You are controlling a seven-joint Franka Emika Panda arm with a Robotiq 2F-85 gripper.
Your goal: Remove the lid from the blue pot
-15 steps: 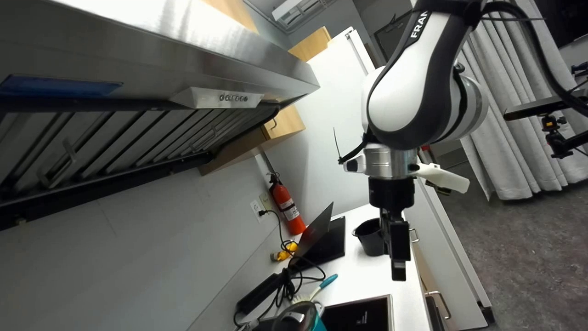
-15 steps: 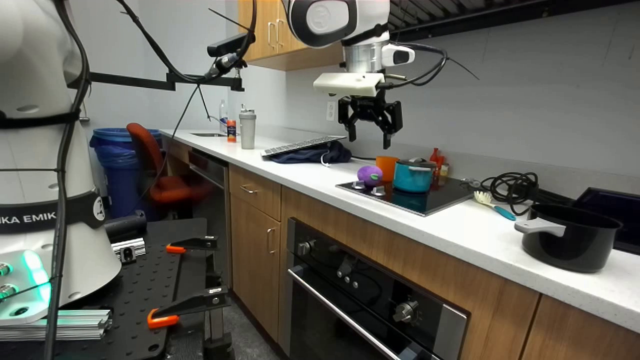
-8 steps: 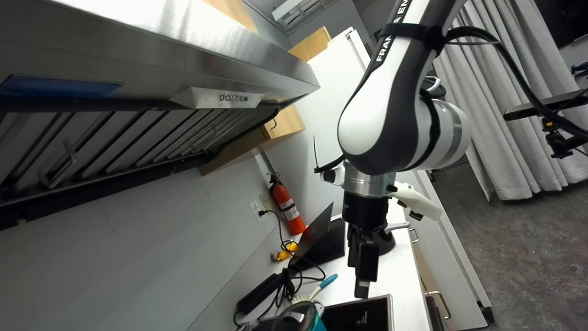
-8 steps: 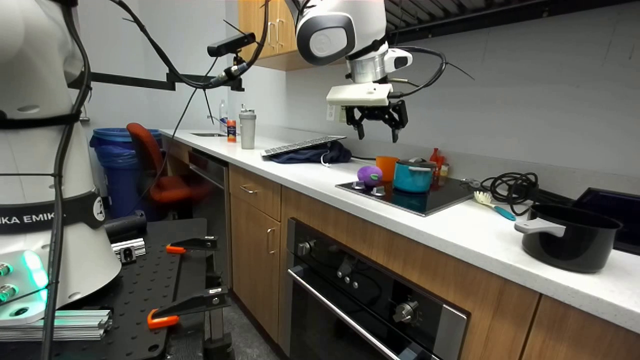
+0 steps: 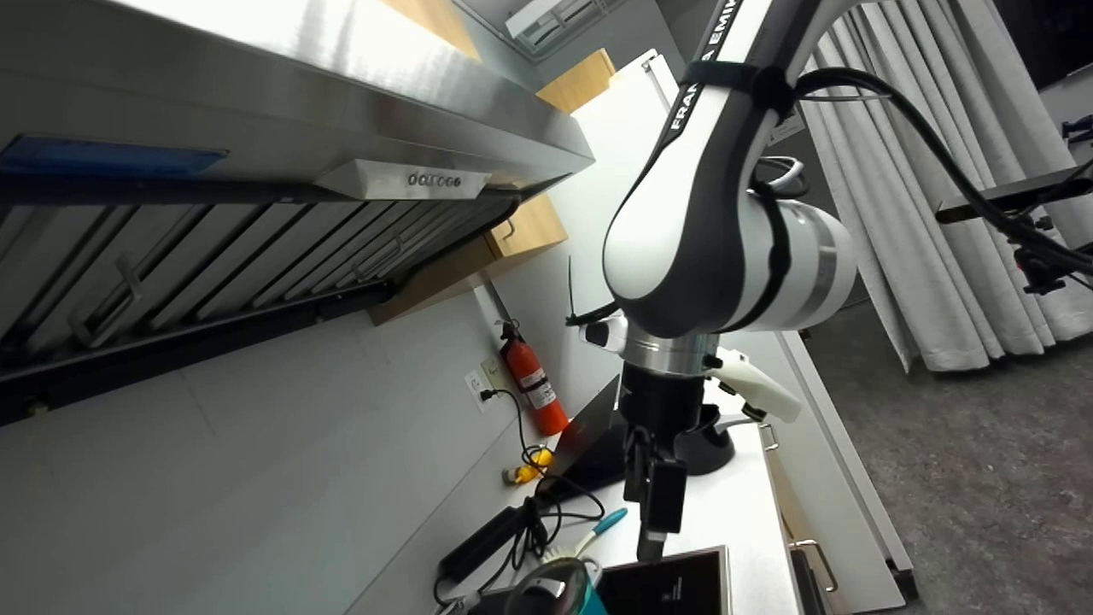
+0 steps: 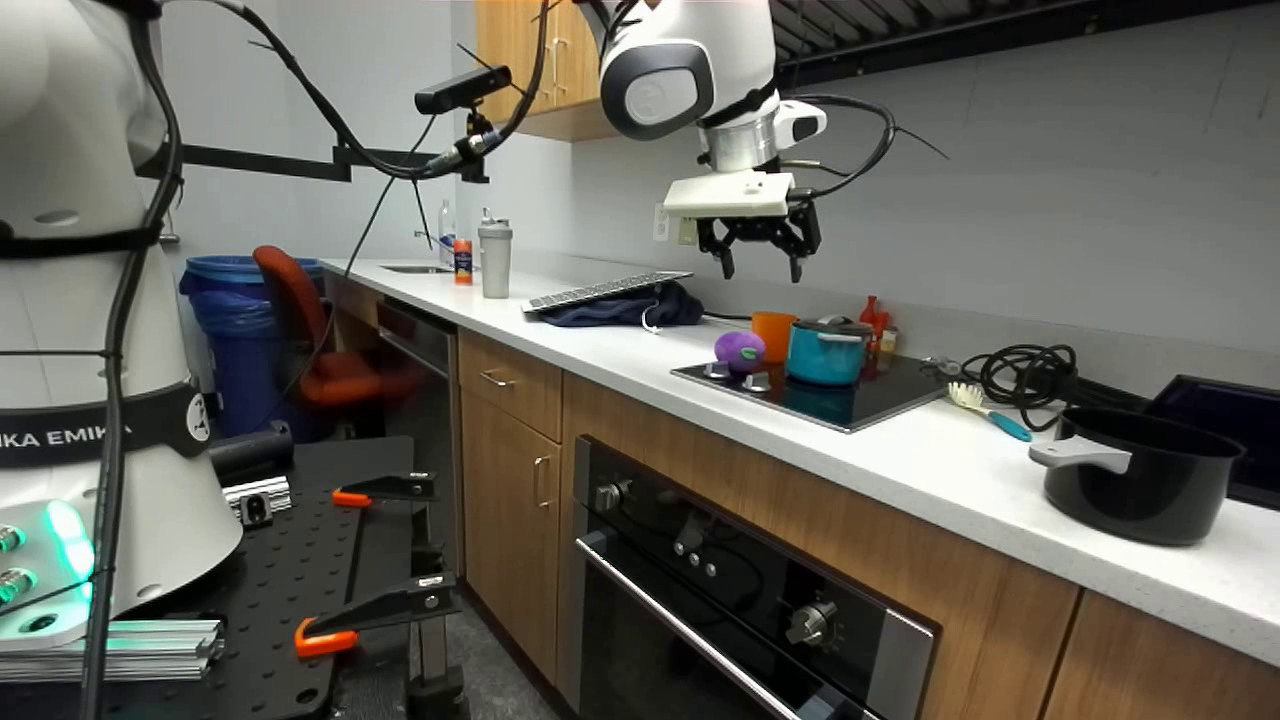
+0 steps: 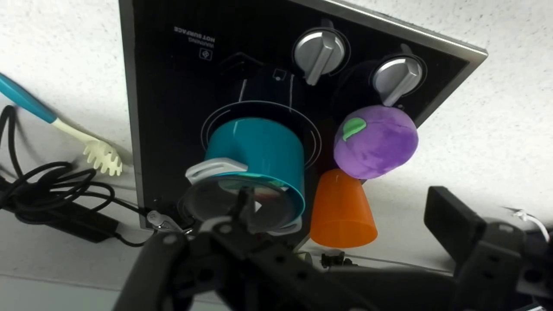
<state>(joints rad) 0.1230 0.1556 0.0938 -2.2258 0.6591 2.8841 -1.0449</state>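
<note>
Where the worktop (image 6: pixel 950 445) runs nearest in an exterior view, a black pot (image 6: pixel 1140 485) stands upright at the right, its grey handle (image 6: pixel 1078 454) pointing left. A little farther, to its left, lies a pasta server (image 6: pixel 972 399) with a teal grip, and just behind that sits a heap of black cable (image 6: pixel 1030 383). Left of these is the dark cooktop (image 6: pixel 900 388), where the blue pot (image 6: pixel 823 360) stands upright with its glass lid (image 6: pixel 835 324) on top. A purple plush toy (image 6: pixel 740 352) lies at the cooktop's left side, just beyond the knobs (image 7: pixel 319 52); an upright orange cup (image 6: pixel 774 337) stands behind it, left of the blue pot. Above them hangs the gripper (image 6: pixel 762 272), well apart from the lid, its fingers (image 7: pixel 451 224) spread wide. Far to the left, a keyboard (image 6: pixel 605 291) lies tilted on dark cloth (image 6: pixel 625 310), and past it stand a grey bottle (image 6: pixel 495 260) and an orange canister (image 6: pixel 463 262).
</note>
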